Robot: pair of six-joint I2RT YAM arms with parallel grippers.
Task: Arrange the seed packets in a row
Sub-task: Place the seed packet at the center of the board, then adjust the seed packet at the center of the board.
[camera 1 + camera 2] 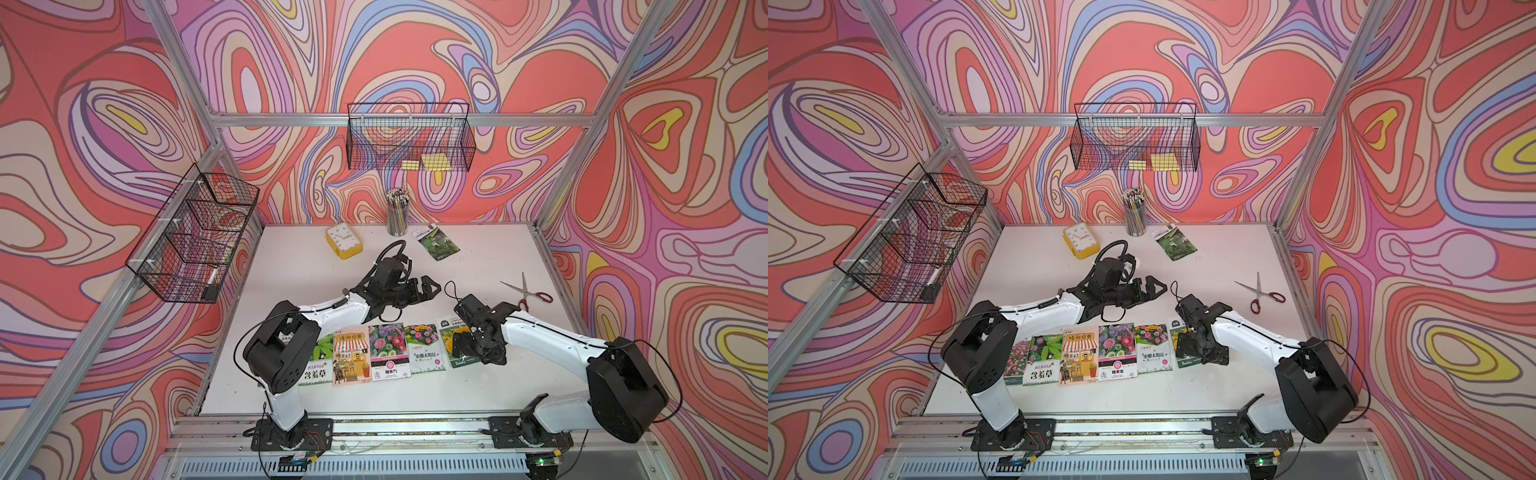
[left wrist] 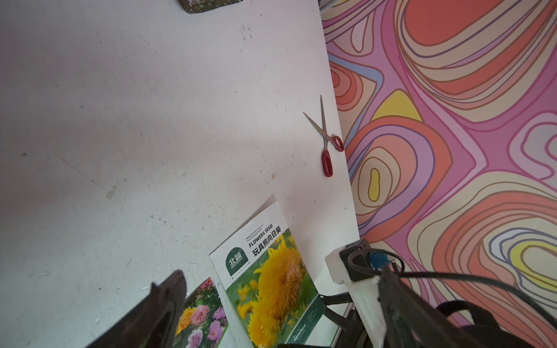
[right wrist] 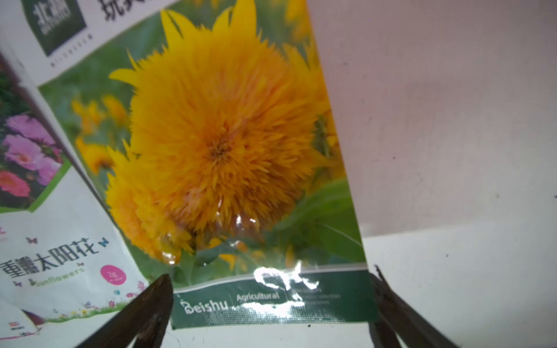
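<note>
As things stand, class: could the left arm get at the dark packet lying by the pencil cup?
Probably yes. The left tool hangs open just short of the packet, with only bare table between them; the pencil cup stands off to one side.

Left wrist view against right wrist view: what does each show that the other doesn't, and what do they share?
Only the left wrist view shows the scissors near the table edge, the patterned wall and a corner of the dark packet. Only the right wrist view shows the pink-flower packet's printed title and both fingertips of the open right gripper, either side of the sunflower packet's bottom edge. Both show the sunflower packet, the pink-flower packet beside it and the white table.
</note>
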